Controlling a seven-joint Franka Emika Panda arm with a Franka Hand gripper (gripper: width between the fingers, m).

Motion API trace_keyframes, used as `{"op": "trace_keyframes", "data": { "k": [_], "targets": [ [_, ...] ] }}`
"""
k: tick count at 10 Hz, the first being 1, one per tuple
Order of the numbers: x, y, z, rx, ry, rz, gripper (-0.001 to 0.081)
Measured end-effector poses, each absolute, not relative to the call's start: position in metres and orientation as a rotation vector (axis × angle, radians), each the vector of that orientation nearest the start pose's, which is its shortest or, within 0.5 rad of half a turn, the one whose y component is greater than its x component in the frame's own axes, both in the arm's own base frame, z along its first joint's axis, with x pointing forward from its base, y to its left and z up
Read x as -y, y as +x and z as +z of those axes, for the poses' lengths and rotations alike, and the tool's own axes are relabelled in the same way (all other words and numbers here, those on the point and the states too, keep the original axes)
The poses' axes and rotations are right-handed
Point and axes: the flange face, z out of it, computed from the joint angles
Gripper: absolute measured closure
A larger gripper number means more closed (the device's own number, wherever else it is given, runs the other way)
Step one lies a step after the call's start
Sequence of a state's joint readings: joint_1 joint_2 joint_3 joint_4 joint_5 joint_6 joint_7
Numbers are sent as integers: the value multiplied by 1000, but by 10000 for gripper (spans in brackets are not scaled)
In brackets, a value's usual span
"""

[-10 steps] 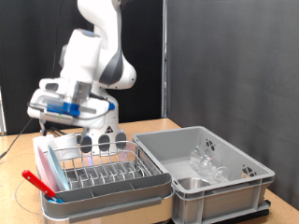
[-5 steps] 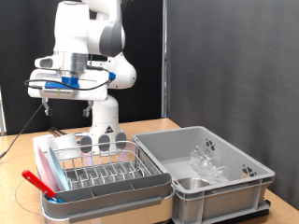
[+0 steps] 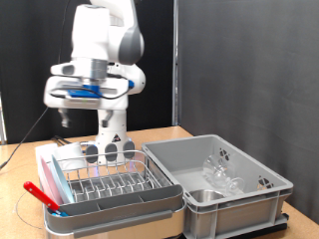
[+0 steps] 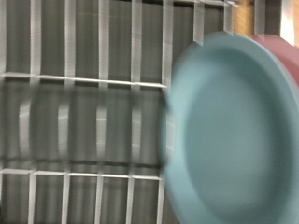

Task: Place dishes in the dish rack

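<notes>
A white robot arm's gripper [image 3: 65,118] hangs at the exterior view's left, high above the dish rack [image 3: 108,185]; its jaws are open. The wrist view, blurred, shows a light-blue plate [image 4: 229,131] over the rack's wires. Glass pieces [image 3: 221,174] lie in the grey bin [image 3: 261,198], lower right.

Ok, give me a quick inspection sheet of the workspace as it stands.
Surface: wooden table carrying rack and bin.
Job's things: dish rack at the exterior view's lower left. The light-blue plate shows against the rack wires in the wrist view, too blurred to tell if it is slotted. Clear glass pieces lie in the grey bin.
Clutter: red utensil at the rack's left edge.
Grippers: gripper raised above the rack, nothing seen between its fingers.
Cables: dark cable trailing down at the exterior view's left.
Surroundings: dark curtain behind.
</notes>
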State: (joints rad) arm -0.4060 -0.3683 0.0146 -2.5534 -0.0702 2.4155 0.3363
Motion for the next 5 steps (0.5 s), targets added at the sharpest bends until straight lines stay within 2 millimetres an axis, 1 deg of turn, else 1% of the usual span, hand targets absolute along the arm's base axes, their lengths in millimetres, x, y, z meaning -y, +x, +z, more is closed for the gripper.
{"op": "trace_keyframes", "data": {
  "k": [1,2,3,4,5],
  "targets": [
    [149,408,420,-870,-3044,-344,1],
    [133,415,423,-687,-3076,-369,1],
    [117,424,427,-548,-3095,-456,1],
    [107,427,425,-462,-3107,-523,1],
    [109,425,423,-490,-3103,-484,1]
  ]
}}
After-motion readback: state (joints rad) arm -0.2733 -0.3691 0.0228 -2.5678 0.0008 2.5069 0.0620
